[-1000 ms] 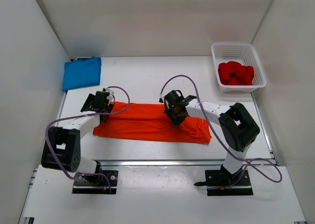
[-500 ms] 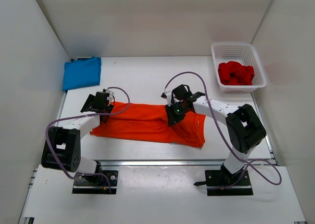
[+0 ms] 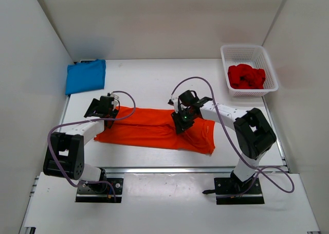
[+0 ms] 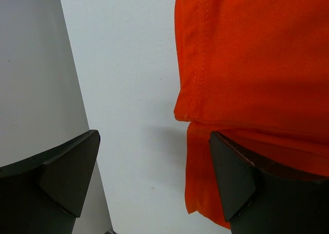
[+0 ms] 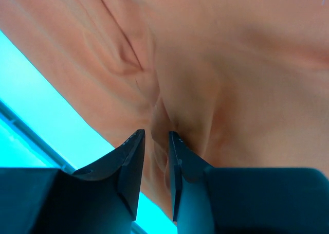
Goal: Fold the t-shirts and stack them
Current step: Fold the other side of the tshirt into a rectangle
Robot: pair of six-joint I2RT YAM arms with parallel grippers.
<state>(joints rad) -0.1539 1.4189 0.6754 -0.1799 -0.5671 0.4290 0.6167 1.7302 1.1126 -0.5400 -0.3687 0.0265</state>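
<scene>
Orange t-shirt (image 3: 144, 128) lies as a strip along the front edge of the table (image 3: 154, 79), probably awaiting a crosswise fold; left gripper (image 4: 154, 141) spread wide, right gripper (image 5: 157, 136) barely parted around a pucker (grip uncertain).

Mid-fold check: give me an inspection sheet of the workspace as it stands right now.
Surface: white table, flat.
Job's things: orange t-shirt folded into a long band, centre front; blue t-shirt folded, far left corner; red t-shirt crumpled in the basket.
Clutter: white lattice basket, far right.
Hands: left hand wide open, straddling the orange shirt's left edge, holding nothing; right hand down on its middle, jaws narrowly apart at a cloth ridge, grip unclear.
Cables: purple cables loop off both arms; no snag seen.
Surroundings: white walls on three sides.
</scene>
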